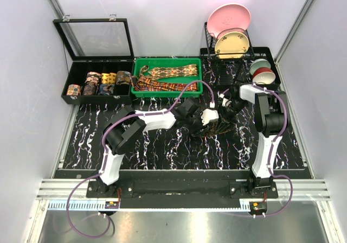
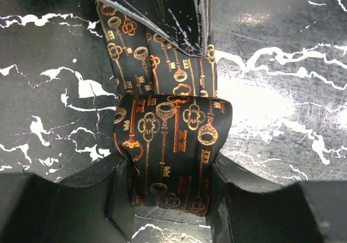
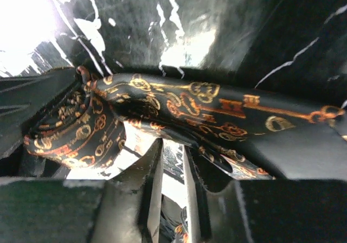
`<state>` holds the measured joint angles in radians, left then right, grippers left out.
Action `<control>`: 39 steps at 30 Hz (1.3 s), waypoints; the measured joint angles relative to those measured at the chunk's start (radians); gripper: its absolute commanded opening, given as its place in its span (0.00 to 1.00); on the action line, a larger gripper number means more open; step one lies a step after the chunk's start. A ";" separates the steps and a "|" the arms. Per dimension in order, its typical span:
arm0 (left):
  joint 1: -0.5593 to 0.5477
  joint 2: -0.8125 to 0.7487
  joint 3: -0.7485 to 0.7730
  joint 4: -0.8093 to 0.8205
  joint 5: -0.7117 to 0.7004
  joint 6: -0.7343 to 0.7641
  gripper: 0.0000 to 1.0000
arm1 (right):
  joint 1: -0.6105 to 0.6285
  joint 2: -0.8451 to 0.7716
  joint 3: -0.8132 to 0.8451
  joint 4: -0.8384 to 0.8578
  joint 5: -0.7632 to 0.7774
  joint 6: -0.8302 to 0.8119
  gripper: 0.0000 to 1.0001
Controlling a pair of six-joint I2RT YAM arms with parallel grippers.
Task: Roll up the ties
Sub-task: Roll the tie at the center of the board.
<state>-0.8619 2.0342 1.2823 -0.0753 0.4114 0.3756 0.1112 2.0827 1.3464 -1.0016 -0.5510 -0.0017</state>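
Tie (image 2: 172, 140), coil tight in left hand (image 2: 168, 197), tail straight toward right hand (image 3: 173, 170), grip unclear.

Table (image 1: 162, 151), far left: a case (image 1: 97, 64) with its lid (image 1: 95, 37) raised behind it and rolled ties (image 1: 101, 83) in a row inside. Just right of the case, at far centre, is a tray (image 1: 168, 60) holding flat ties (image 1: 168, 76). Far right: a rack (image 1: 209, 37) with two plates (image 1: 230, 20) on edge, and bowls (image 1: 262, 72) to its near right. Mid-table, on the near side of the tray, one partly rolled tie (image 1: 217, 126) lies between the left gripper (image 1: 209, 118) and the right gripper (image 1: 227, 104). Its coiled end sits between the left gripper's fingers (image 2: 116, 199).
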 measured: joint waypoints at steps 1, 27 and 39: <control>-0.001 0.000 0.005 -0.014 -0.004 0.006 0.22 | 0.000 -0.009 -0.009 0.007 -0.006 -0.002 0.33; 0.009 0.021 0.098 -0.218 0.010 0.140 0.30 | 0.040 -0.161 -0.166 0.278 -0.335 0.016 0.43; 0.023 0.025 0.099 -0.217 0.044 0.143 0.59 | 0.057 -0.136 -0.172 0.304 -0.352 0.036 0.00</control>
<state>-0.8391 2.0590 1.3811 -0.2924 0.4553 0.5190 0.1680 1.9465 1.1744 -0.6979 -0.9031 0.0345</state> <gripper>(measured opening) 0.517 0.018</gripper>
